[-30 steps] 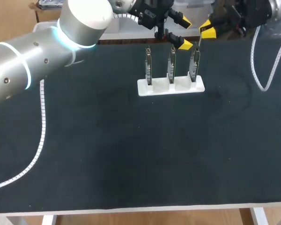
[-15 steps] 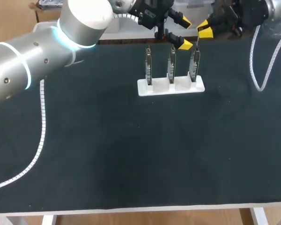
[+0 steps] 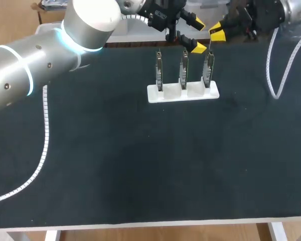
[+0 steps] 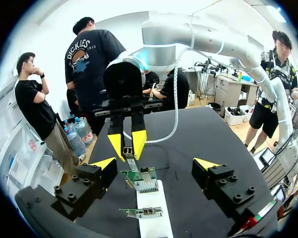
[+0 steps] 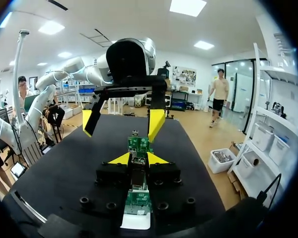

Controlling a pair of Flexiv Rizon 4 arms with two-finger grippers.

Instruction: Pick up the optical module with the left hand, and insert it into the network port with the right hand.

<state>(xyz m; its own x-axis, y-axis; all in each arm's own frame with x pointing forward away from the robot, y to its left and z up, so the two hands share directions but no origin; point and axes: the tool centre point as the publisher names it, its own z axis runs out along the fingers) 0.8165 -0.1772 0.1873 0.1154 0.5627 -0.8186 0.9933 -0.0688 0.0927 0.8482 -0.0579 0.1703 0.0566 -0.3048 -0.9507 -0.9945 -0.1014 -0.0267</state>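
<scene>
Your right jaws have come down a little near the far edge of the bench (image 3: 140, 165), and they pinch the thin module (image 4: 131, 159) just above the right-hand board (image 3: 207, 70) in the white stand (image 3: 183, 94). Your left jaws hang spread and empty close beside them, near the middle board (image 3: 183, 70). Watch the line-up: if the module comes down tilted or off line with the board, it could jam, bend the board or tip the stand. The two sets of jaws also sit near enough to clash.
</scene>
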